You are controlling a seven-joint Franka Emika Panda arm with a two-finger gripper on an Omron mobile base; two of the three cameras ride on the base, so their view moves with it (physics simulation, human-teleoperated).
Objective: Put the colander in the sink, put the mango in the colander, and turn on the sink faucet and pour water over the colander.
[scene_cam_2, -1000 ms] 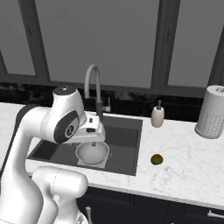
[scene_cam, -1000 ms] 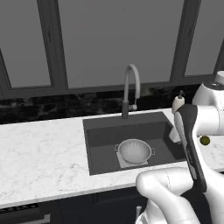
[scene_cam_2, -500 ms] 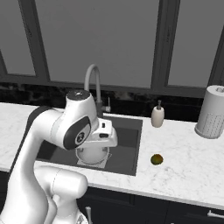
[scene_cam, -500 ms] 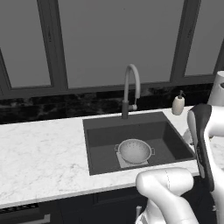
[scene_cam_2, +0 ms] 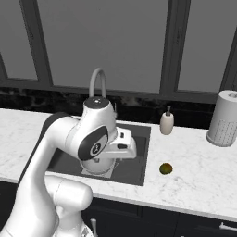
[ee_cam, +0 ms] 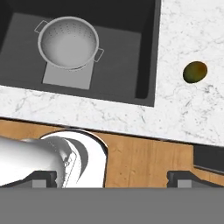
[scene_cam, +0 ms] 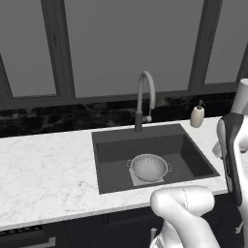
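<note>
Nearest the camera on the hand, the gripper (ee_cam: 111,178) hangs empty, its two dark fingertips (ee_cam: 43,177) standing wide apart at the bottom of the frame with nothing between them. It's looking down past the counter's front edge, so everything that matters lies ahead of it. Just beyond that edge is the marble counter (ee_cam: 192,109), and there's the mango (ee_cam: 195,71), lying alone on the stone, off to the right of the gripper's line and forward of it. Its long axis runs roughly side to side in the hand view, tilted slightly. From the right base camera the mango (scene_cam_2: 165,168) sits just right of the sink (scene_cam_2: 139,152), well short of the soap bottle (scene_cam_2: 166,123). Further in, the colander (ee_cam: 69,43) is already down in the basin, upright over the pale drain plate (ee_cam: 65,76); the left base view shows the colander (scene_cam: 149,167) centred there. So the coming reach, I'd say, goes right and forward, away from the basin. Farthest back stands the sink faucet (scene_cam: 145,99), no water running.
</note>
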